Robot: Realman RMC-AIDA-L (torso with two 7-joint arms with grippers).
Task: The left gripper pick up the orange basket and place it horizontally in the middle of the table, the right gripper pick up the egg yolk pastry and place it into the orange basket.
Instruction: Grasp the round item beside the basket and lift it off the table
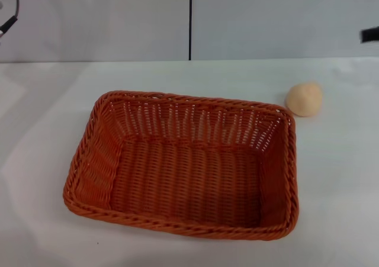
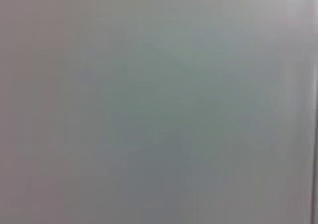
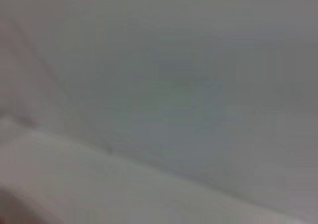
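Head view first, reading from the left: a sliver of dark cable and arm hardware shows at the far left edge, high above the desk (image 1: 47, 231). That is likely the left pincer (image 1: 7, 15)'s arm, but whether the pincer is spread or closed I cannot tell. It holds nothing that I can see. Next comes the orange basket (image 1: 183, 163), sitting flat and empty around the middle of the desk, long side running left to right, slightly skewed. Further right, just beyond the basket's far right corner and clear of it, rests the egg yolk pastry (image 1: 304, 99). At the far right edge a small dark tip pokes in, probably the right pincer (image 1: 371, 35), well apart from the pastry; its opening cannot be judged.

Both wrist views show only blank grey blur.

By my reckoning the basket step looks done, and the pastry pick is in hand: the right pincer must come down over the pastry, close gently, then carry it leftwards into the basket.

No brand, label or writing is readable anywhere.
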